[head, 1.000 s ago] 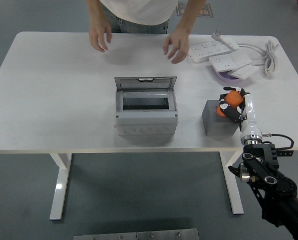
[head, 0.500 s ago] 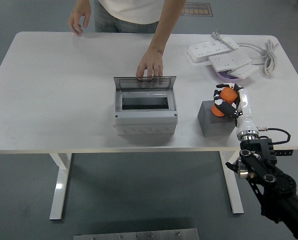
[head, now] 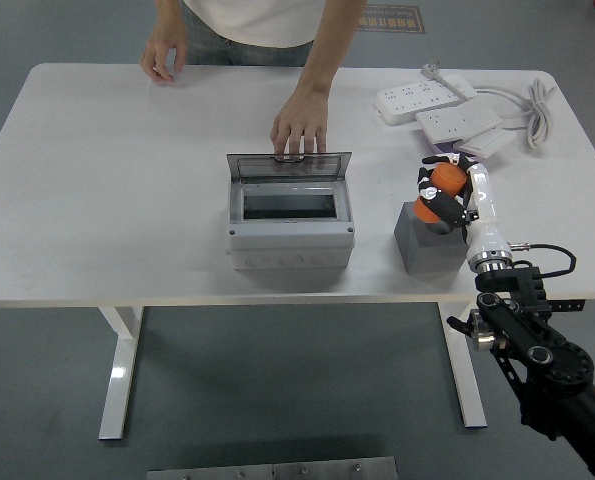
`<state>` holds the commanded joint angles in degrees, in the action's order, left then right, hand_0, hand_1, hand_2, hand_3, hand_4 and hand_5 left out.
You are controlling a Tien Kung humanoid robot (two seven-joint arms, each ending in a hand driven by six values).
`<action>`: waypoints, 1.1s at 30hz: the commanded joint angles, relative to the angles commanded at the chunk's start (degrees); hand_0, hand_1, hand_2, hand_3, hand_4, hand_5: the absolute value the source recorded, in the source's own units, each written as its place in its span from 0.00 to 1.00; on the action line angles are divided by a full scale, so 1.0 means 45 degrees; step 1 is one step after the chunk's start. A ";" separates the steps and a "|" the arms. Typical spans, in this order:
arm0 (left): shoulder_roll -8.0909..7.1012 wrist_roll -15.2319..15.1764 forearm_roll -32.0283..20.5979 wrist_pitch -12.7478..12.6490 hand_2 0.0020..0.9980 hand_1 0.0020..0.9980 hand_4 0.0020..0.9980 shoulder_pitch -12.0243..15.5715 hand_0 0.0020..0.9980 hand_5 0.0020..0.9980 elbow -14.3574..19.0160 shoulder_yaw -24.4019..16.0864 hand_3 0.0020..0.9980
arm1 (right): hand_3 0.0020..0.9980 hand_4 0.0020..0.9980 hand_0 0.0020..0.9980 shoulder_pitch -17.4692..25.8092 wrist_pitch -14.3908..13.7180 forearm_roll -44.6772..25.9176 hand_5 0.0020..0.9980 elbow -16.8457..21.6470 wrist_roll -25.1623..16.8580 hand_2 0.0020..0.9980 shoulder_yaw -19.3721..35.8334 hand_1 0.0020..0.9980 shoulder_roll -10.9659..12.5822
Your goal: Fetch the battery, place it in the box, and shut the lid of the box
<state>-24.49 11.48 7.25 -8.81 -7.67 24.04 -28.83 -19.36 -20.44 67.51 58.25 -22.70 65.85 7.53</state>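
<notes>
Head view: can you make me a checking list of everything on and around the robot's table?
Surface: white table, mostly bare.
Job's things: grey box at centre, lid open and upright; orange battery held above the grey block.
Clutter: white power strips at the far right.
Robot hands: right robot hand shut on the battery; left one nothing seen.
Cables: white cord by the strips; black wire at the robot's wrist.
Surroundings: person's hand on the lid's top edge, other hand at the far edge; grey floor.

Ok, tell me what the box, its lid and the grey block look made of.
Box: likely matte light-grey moulded plastic. Lid: probably smoky translucent plastic; the table shows through it. Grey block: flat, dull grey faces; foam, plastic or metal, can't tell.
</notes>
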 joint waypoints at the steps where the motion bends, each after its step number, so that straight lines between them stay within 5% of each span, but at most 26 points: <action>1: 0.0002 -0.0003 -0.0006 0.0001 0.58 0.72 0.61 0.0006 0.65 0.06 0.0000 0.0003 0.57 | 0.44 0.43 0.35 0.0021 0.0045 0.0077 0.00 0.0193 0.0067 0.41 0.0010 0.27 0.0040; 9: -0.0003 -0.0040 -0.0077 0.0001 0.58 0.72 0.61 0.0034 0.65 0.06 -0.0003 0.0039 0.57 | 0.44 0.42 0.35 0.0136 0.0739 0.1528 0.00 0.2080 0.1194 0.40 0.0250 0.27 0.0543; 16: -0.0036 -0.0038 -0.0082 -0.0005 0.58 0.72 0.61 0.0041 0.65 0.06 -0.0003 0.0026 0.57 | 0.41 0.42 0.29 -0.0130 0.1502 0.4334 0.00 0.3621 0.3017 0.37 0.0089 0.26 0.1055; 17: -0.0041 -0.0044 -0.0094 -0.0006 0.58 0.72 0.61 0.0042 0.65 0.06 -0.0004 0.0031 0.57 | 0.39 0.27 0.24 -0.0193 0.1610 0.4849 0.00 0.3794 0.3279 0.35 -0.0015 0.24 0.1150; 18: -0.0046 -0.0046 -0.0100 -0.0006 0.58 0.72 0.61 0.0043 0.65 0.06 -0.0003 0.0032 0.57 | 0.39 0.27 0.24 -0.0257 0.1695 0.5264 0.00 0.3929 0.3502 0.35 -0.0133 0.24 0.1238; 22: -0.0061 -0.0046 -0.0110 -0.0008 0.58 0.72 0.61 0.0057 0.65 0.06 -0.0001 0.0029 0.57 | 0.39 0.27 0.24 -0.0551 0.1987 0.7035 0.00 0.4285 0.4306 0.35 -0.0686 0.24 0.1558; 23: -0.0064 -0.0043 -0.0108 -0.0008 0.58 0.72 0.61 0.0059 0.65 0.06 0.0000 0.0024 0.57 | 0.35 0.18 0.24 -0.0624 0.2024 0.7532 0.00 0.4325 0.4474 0.33 -0.0829 0.23 0.1637; 33: -0.0104 -0.0041 -0.0131 -0.0014 0.58 0.72 0.61 0.0063 0.65 0.06 0.0008 0.0007 0.57 | 0.36 0.23 0.22 -0.1099 0.2059 1.0810 0.00 0.4336 0.5681 0.33 -0.1865 0.22 0.2245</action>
<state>-24.95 11.30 6.66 -8.88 -7.38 24.08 -28.80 -24.31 -11.18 116.16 77.76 2.86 57.46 17.63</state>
